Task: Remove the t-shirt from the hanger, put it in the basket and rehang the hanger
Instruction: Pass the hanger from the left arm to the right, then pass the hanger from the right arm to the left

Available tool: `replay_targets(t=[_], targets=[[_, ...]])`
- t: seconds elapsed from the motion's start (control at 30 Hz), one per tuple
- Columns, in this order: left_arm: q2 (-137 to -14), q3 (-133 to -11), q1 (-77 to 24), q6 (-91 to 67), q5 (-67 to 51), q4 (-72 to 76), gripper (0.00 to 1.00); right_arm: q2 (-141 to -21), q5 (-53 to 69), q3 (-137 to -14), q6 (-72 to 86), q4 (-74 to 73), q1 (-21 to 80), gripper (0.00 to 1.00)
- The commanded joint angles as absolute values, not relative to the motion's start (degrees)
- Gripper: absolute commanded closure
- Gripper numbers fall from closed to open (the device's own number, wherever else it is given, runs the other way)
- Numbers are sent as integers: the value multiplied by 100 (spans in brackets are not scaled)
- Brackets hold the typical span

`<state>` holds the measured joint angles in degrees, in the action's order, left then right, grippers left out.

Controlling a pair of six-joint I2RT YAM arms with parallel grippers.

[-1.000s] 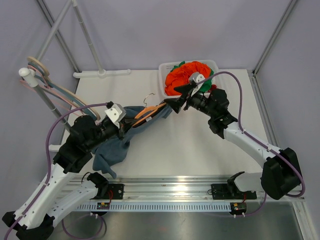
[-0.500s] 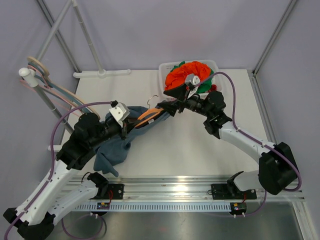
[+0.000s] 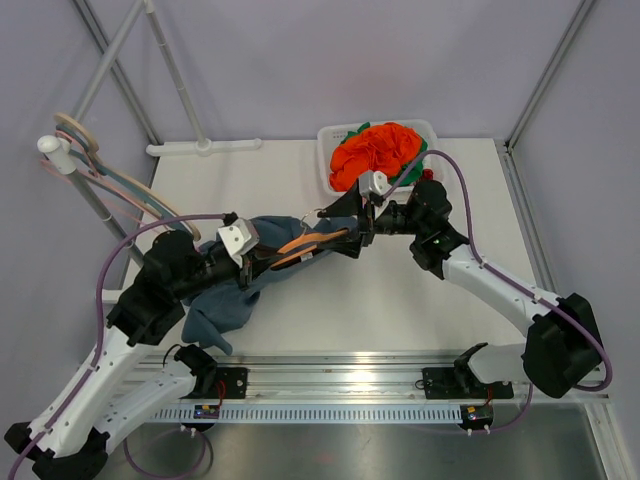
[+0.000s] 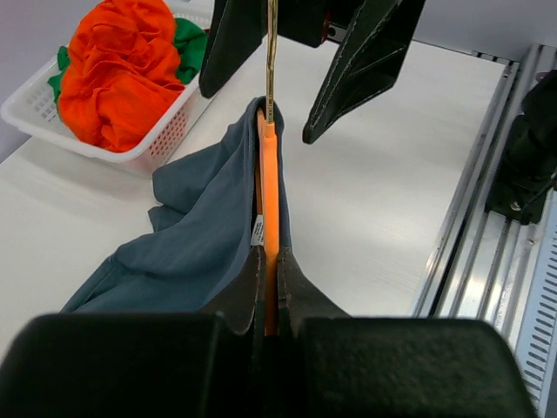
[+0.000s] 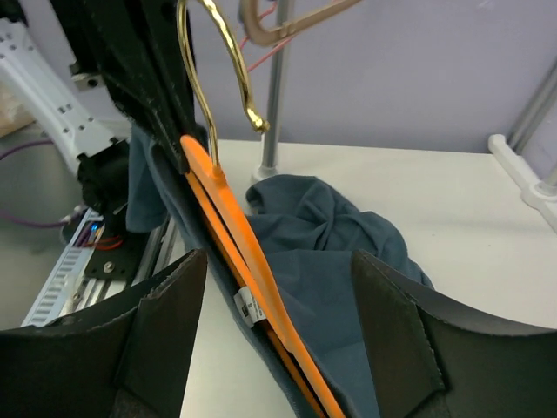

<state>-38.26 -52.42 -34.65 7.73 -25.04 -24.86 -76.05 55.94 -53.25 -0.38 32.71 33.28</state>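
A blue-grey t-shirt (image 3: pixel 228 298) lies bunched on the table, its collar end still over an orange hanger (image 3: pixel 303 243) with a brass hook (image 5: pixel 218 61). My left gripper (image 3: pixel 262 258) is shut on the hanger's (image 4: pixel 271 200) orange bar, holding it edge-up above the table, and the t-shirt (image 4: pixel 191 252) drapes off its left side. My right gripper (image 5: pixel 278 261) is open and faces the left one, one finger on either side of the hanger (image 5: pixel 248 261) and the t-shirt (image 5: pixel 339 252) collar without touching them. Its fingers (image 4: pixel 365 61) also flank the hook in the left wrist view.
A white basket (image 3: pixel 325 160) of orange and green clothes stands at the back, just behind the right arm. A rack with spare hangers (image 3: pixel 90 160) rises at the far left. A metal rail (image 3: pixel 350 380) runs along the near edge.
My right gripper has moved left and down from beside the basket, so its open fingers now straddle the hanger's hook end. The left gripper has kept its hold and the hanger has levelled a little.
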Motion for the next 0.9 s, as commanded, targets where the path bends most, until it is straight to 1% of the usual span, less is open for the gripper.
replay_targets(t=[0.0, 0.07, 0.13, 0.17, 0.2, 0.27, 0.37, 0.4, 0.47, 0.57, 0.6, 0.63, 0.7, 0.73, 0.83, 0.87], targets=[[-3604, -5502, -3498, 896, -3173, -2215, 99, -7348, 6397, -5712, -623, 2463, 3436, 26], [-3586, -5511, -3498, 896, -3278, -2241, 99, -7339, 6416, -5879, -1018, 1839, 3550, 27], [-3568, -5528, -3498, 879, -3401, -2241, 99, -7365, 6381, -6020, -1334, 1374, 3673, 39], [-3568, -5537, -3498, 888, -3419, -2285, 99, -7374, 6398, -6055, -1379, 1310, 3691, 47], [-3568, -5546, -3498, 870, -3410, -2285, 99, -7400, 6485, -6073, -1371, 1301, 3700, 59], [-3560, -5537, -3498, 879, -3366, -2268, 99, -7427, 6652, -6108, -1336, 1318, 3709, 67], [-3551, -5520, -3498, 861, -3340, -2224, 99, -7453, 6828, -6161, -1310, 1283, 3718, 88], [-3533, -5520, -3498, 853, -3322, -2224, 99, -7462, 6846, -6179, -1310, 1231, 3726, 100], [-3516, -5502, -3498, 861, -3305, -2189, 97, -7453, 6925, -6196, -1301, 1248, 3726, 100], [-3481, -5467, -3498, 940, -3313, -2171, 63, -7497, 7188, -6205, -1108, 1388, 3718, 100], [-3489, -5467, -3498, 958, -3348, -2171, 56, -7514, 7233, -6231, -1003, 1415, 3718, 100], [-3481, -5467, -3498, 1028, -3470, -2214, 43, -7549, 7277, -6292, -976, 1406, 3735, 100], [-3489, -5484, -3498, 1107, -3612, -2241, 31, -7646, 7321, -6398, -1002, 1267, 3762, 100], [-3498, -5493, -3498, 1107, -3673, -2224, 28, -7690, 7321, -6442, -1037, 1187, 3779, 100], [-3638, -5563, -3498, 1134, -3770, -2285, 27, -7822, 7330, -6609, -1186, 941, 3849, 100], [-3682, -5581, -3498, 1151, -3797, -2311, 29, -7874, 7321, -6644, -1230, 871, 3884, 100]])
